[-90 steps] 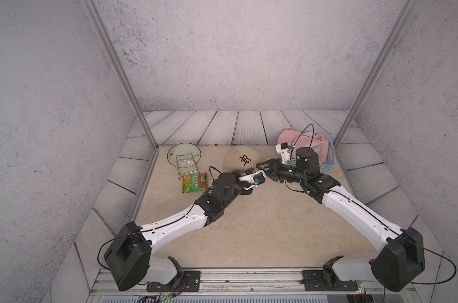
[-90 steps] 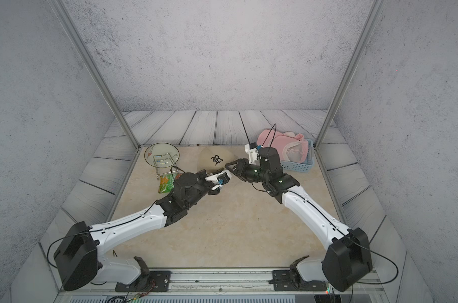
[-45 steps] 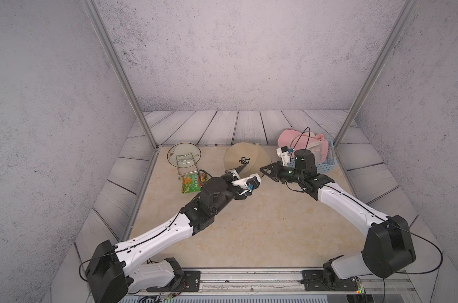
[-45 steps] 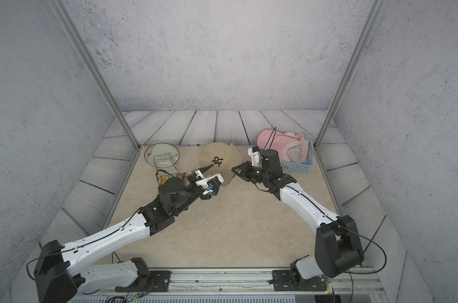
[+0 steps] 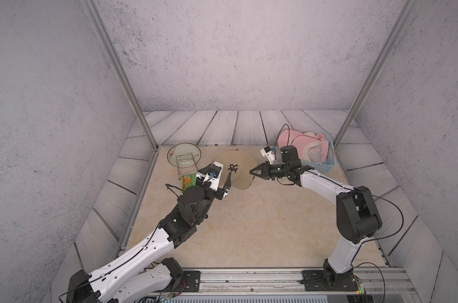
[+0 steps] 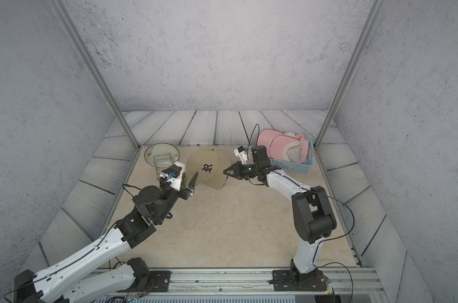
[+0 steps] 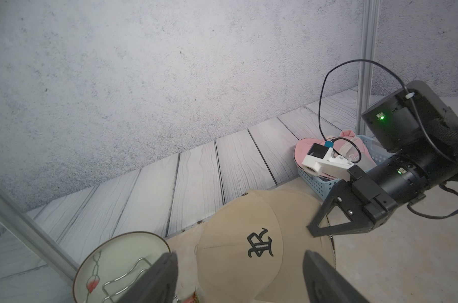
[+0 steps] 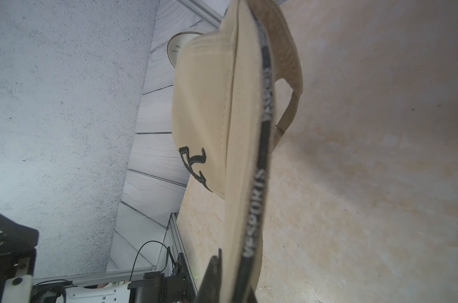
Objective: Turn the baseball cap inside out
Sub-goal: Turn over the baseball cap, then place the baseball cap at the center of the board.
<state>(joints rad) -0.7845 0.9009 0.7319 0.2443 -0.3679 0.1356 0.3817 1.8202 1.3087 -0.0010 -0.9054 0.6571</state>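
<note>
Released by parted left hand (image 7: 239, 254), R-marked cap (image 5: 240, 160) stays clamped in right hand (image 5: 251, 171).

Grey speckled walls (image 5: 222, 52), pale plank floor (image 5: 222, 126), beige tabletop (image 5: 262, 223)

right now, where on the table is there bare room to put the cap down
The beige tabletop is bare across the middle, from the tan cap to the front rail. The far edge is crowded: plate, snack packet, the cap held by the right tool, and blue basket.
</note>
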